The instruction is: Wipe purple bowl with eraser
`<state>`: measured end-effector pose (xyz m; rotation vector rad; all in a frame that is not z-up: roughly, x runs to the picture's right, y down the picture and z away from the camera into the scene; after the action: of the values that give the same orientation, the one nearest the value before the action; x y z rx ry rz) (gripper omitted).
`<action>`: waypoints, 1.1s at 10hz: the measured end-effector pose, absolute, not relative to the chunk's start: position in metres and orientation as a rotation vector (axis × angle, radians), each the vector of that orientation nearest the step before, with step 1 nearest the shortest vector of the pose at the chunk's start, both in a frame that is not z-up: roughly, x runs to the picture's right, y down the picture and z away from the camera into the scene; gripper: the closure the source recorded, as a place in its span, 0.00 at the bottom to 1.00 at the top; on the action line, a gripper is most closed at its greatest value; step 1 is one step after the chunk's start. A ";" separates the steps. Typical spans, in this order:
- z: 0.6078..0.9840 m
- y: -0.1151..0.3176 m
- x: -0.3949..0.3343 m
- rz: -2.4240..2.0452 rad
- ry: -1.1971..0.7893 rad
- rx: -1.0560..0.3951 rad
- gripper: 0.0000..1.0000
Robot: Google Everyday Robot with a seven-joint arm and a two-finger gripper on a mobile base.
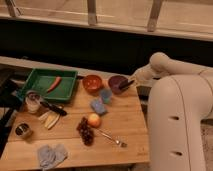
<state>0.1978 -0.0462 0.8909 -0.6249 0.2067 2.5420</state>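
The purple bowl [116,83] is small, round and dark, and stands at the back right of the wooden table [125,120], next to the orange bowl [92,82]. My gripper [127,85] reaches in from the right and sits low at the purple bowl's right rim, its dark tip over the bowl's edge. My white arm [155,65] bends behind it. The eraser does not show; whether it is in the gripper I cannot tell.
A green tray [37,80] with a carrot [54,83] stands at the back left. A blue sponge, a blue cup, an apple [94,120], grapes [86,131], a fork [111,137], a cloth [50,154], a cup [33,102], a can [21,131] and a knife [52,106] lie on the table.
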 end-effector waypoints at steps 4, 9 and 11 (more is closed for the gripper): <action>0.893 -0.075 0.177 2.520 0.140 -0.610 1.00; 0.899 -0.078 0.136 2.466 0.145 -0.663 1.00; 0.892 -0.069 0.154 2.469 0.180 -0.648 1.00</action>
<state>0.1540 -0.0693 0.8923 -0.6481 0.1795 2.4689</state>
